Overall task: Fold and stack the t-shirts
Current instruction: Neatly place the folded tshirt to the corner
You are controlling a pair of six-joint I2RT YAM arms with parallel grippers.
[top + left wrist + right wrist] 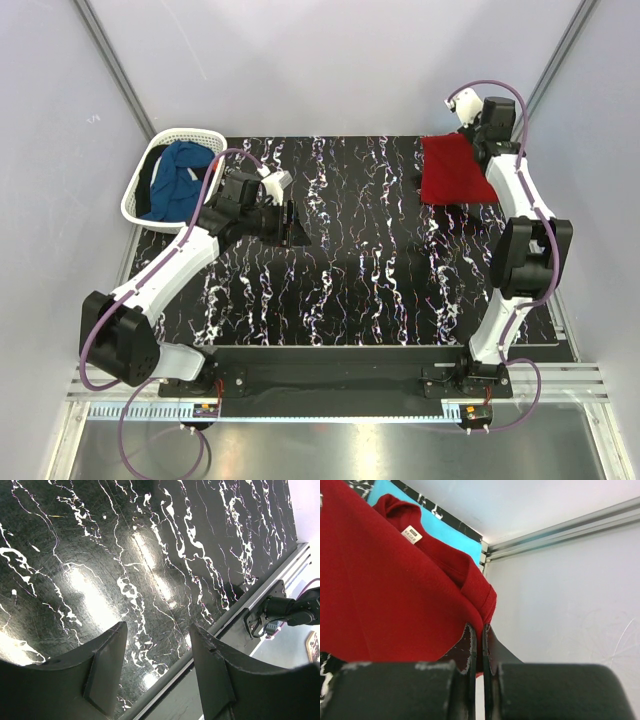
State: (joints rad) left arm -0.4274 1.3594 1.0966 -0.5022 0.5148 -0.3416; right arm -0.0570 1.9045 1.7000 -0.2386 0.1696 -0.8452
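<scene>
The deep red t-shirt (455,168) lies folded at the far right of the table. My right gripper (482,150) is shut on its right edge; in the right wrist view the jaws (480,630) pinch a fold of the red cloth (385,595). The turquoise t-shirt (447,530) shows as a strip under the red one; in the top view it is hidden. The dark blue t-shirt (180,180) lies crumpled in the white basket (133,195). My left gripper (290,222) is open and empty over the table's left middle, with only tabletop between its fingers (157,640).
The black marbled tabletop (360,270) is ringed by white enclosure walls. The basket stands at the far left corner. A metal rail (260,585) runs along the table edge. The right arm's base (480,370) stands at the near edge.
</scene>
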